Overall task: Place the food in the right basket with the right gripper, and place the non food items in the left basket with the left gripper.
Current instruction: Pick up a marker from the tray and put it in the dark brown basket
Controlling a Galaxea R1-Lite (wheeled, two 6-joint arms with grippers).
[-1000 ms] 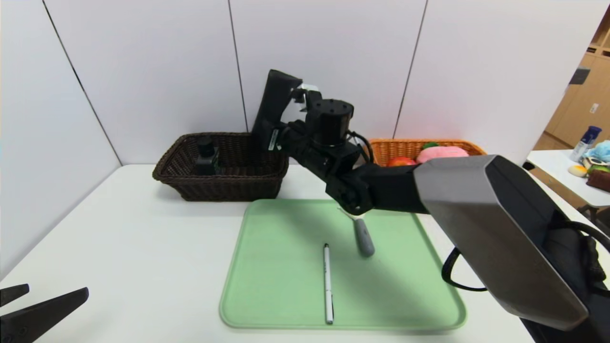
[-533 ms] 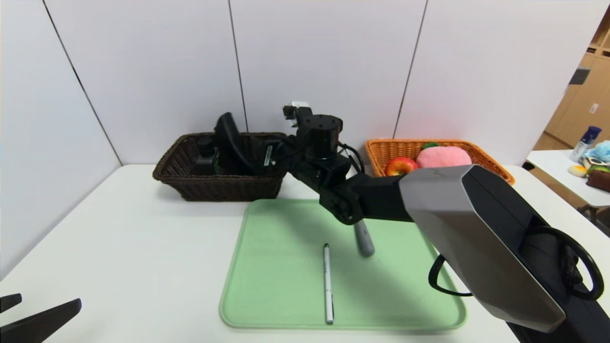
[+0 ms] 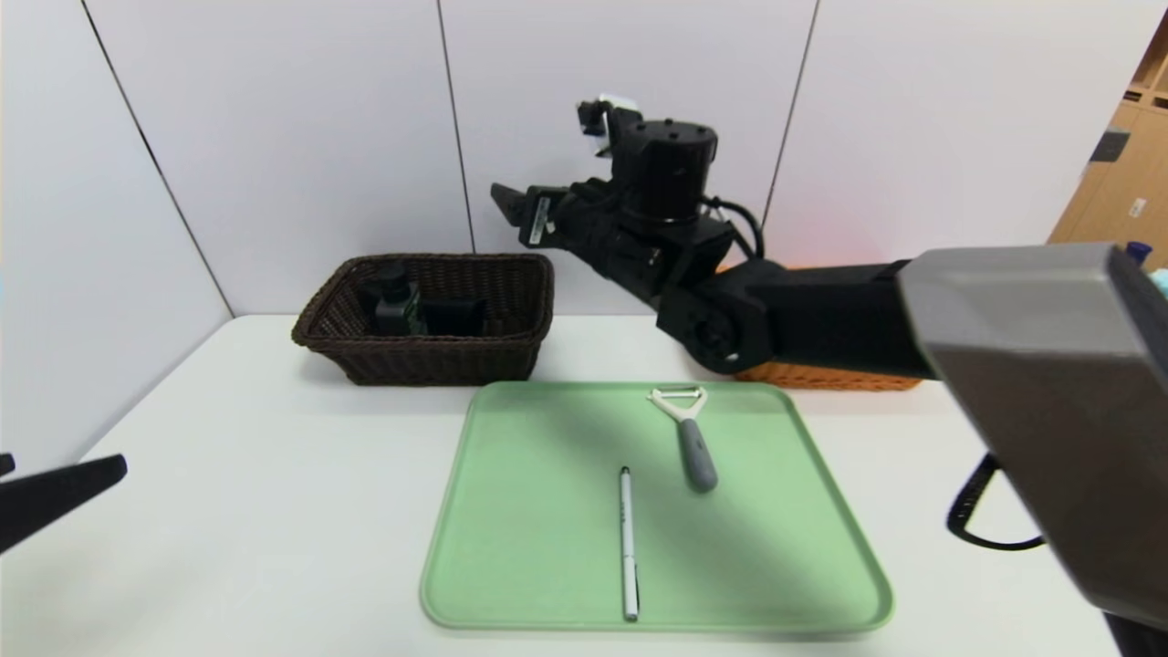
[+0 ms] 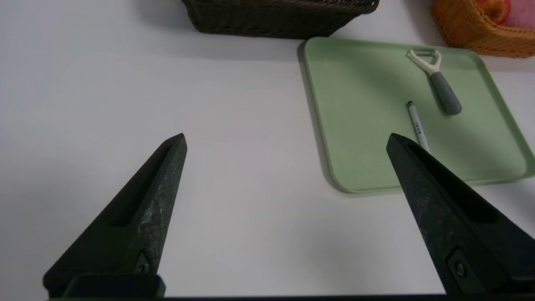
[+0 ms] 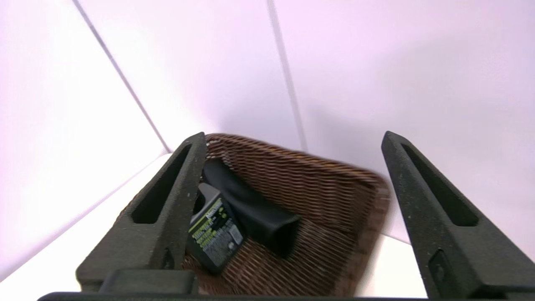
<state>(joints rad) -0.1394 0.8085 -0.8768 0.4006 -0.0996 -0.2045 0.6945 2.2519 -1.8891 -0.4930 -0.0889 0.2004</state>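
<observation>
The dark brown left basket [image 3: 424, 351] holds the dark pump bottle [image 3: 397, 297] and the black glasses case [image 3: 453, 316]; both also show in the right wrist view, bottle [image 5: 213, 232] and case [image 5: 250, 205]. My right gripper [image 3: 507, 203] is open and empty, raised above and to the right of that basket. The peeler [image 3: 689, 438] and the white pen [image 3: 628, 543] lie on the green tray [image 3: 529, 511]. My left gripper [image 3: 68, 474] is open and empty, low at the near left. The orange right basket [image 4: 472, 29] holds the apple [image 4: 497, 6] and the peach [image 4: 524, 8].
In the head view my right arm [image 3: 821, 315] hides most of the orange basket, of which only a strip [image 3: 821, 376] shows. White wall panels stand close behind both baskets. Bare white table [image 3: 255, 474] lies between my left gripper and the tray.
My right gripper lowered the glasses case into the dark brown basket, let it go, then rose up and to the right. My left gripper shifted slightly.
</observation>
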